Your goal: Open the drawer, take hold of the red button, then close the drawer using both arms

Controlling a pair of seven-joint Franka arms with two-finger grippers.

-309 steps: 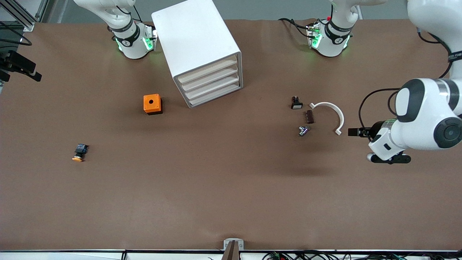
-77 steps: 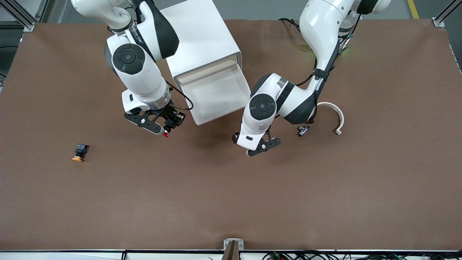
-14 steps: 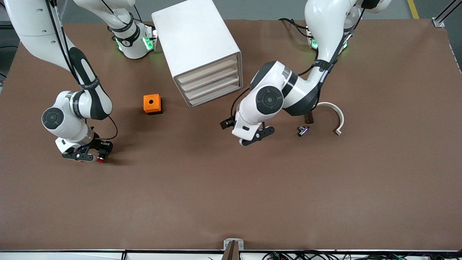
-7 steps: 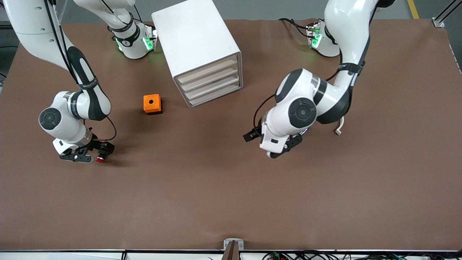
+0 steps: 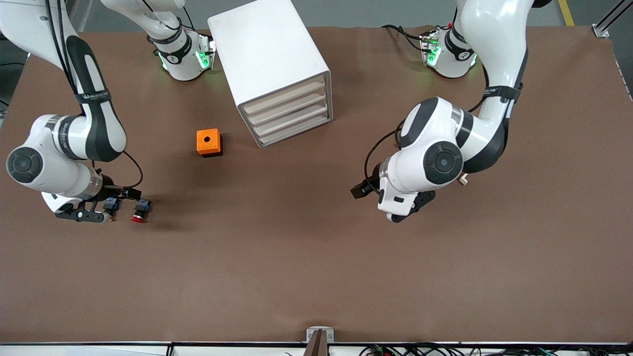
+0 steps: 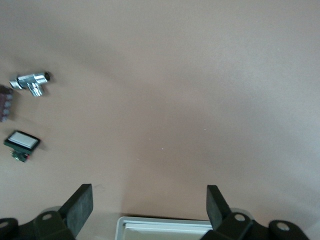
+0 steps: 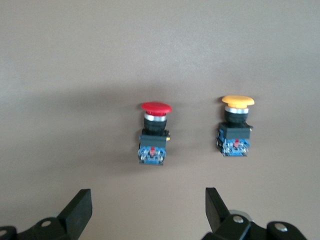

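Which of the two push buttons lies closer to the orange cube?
The red-capped button. It lies on the table beside the yellow-capped button, on that one's side toward the orange cube; the open right gripper partly hides the yellow one.

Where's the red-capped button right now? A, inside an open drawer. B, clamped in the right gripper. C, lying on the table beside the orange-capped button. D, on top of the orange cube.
C: the red-capped button lies free on the table beside the orange-capped button, with the right gripper open and clear of it, and all the cabinet's drawers shut.
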